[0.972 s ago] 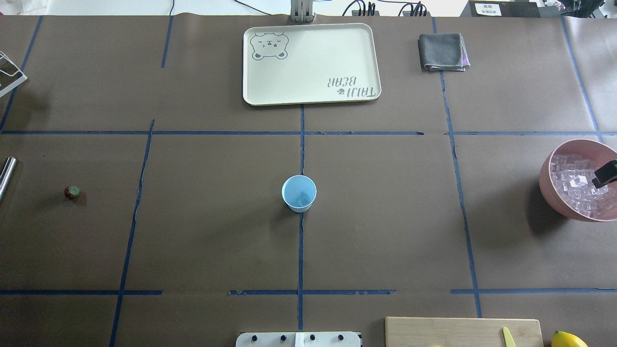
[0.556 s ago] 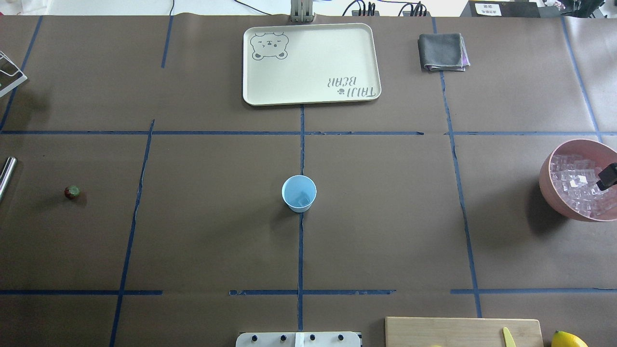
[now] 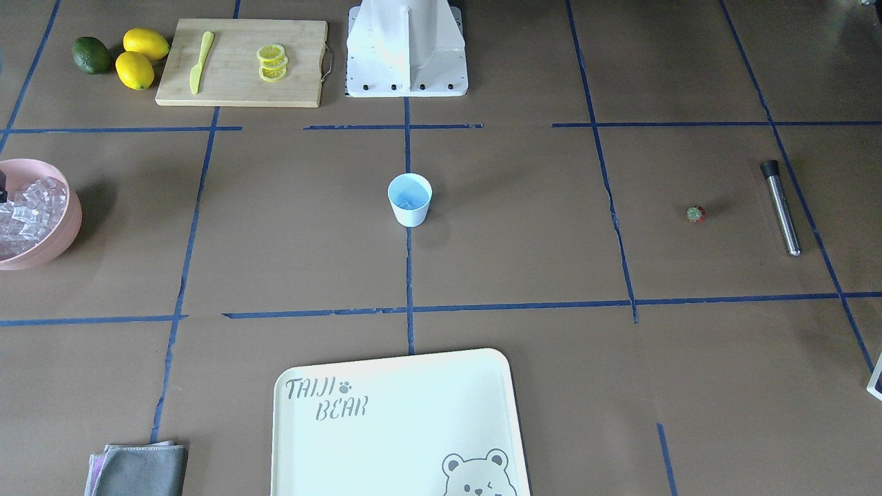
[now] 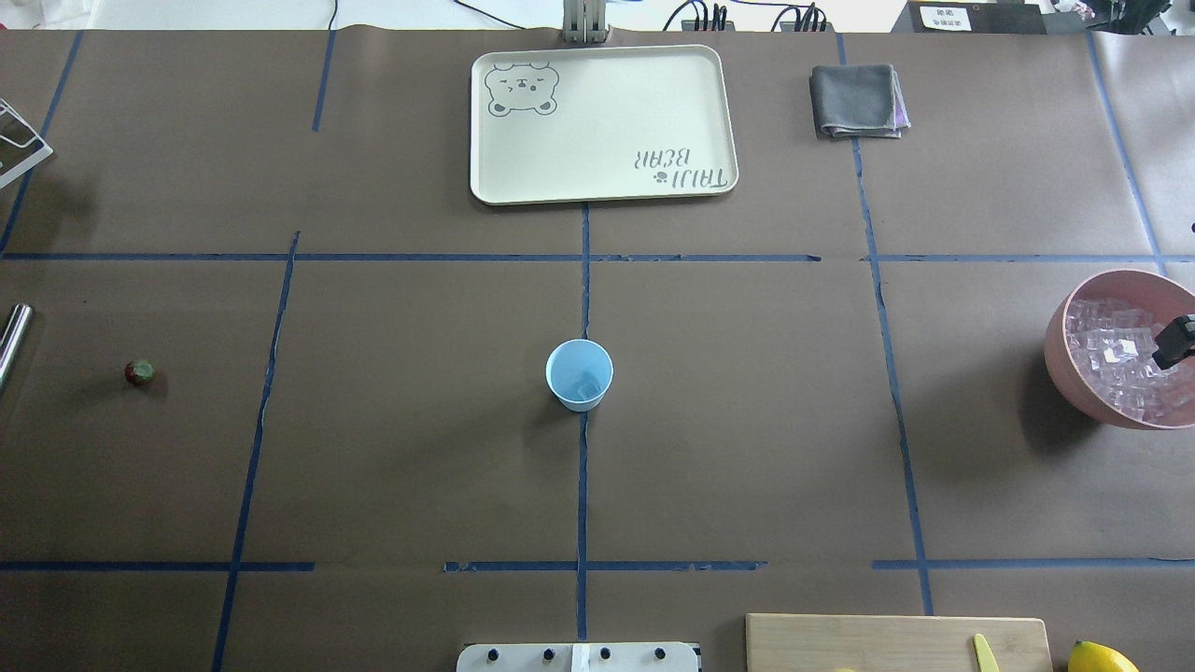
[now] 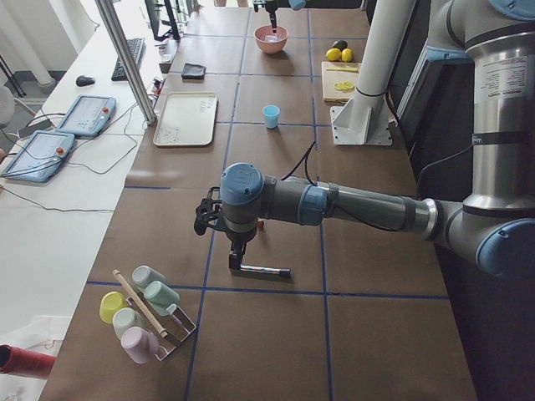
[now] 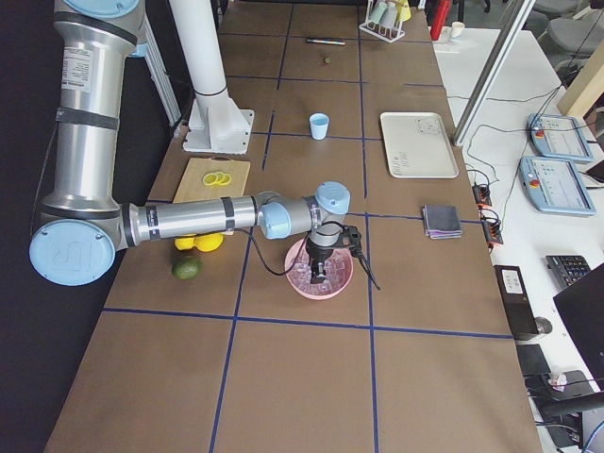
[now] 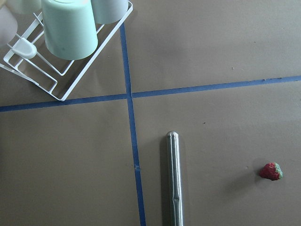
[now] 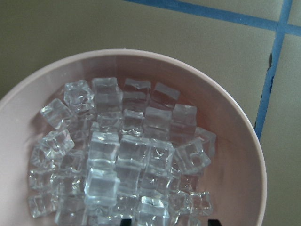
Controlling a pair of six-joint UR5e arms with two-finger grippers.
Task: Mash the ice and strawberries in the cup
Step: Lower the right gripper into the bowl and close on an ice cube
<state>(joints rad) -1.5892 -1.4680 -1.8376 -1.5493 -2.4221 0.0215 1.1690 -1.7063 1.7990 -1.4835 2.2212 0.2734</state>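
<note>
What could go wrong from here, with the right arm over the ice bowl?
The ice lies heaped and loose in the pink bowl, so the right gripper, jaws apart above it, may pinch two cubes or lose a slick one. The cup is small and far from the bowl; a released cube might miss or tip it.

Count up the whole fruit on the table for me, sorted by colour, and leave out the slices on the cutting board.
Yellow lemons: 2
Dark green fruit: 1
Red strawberry: 1
Total: 4
</note>
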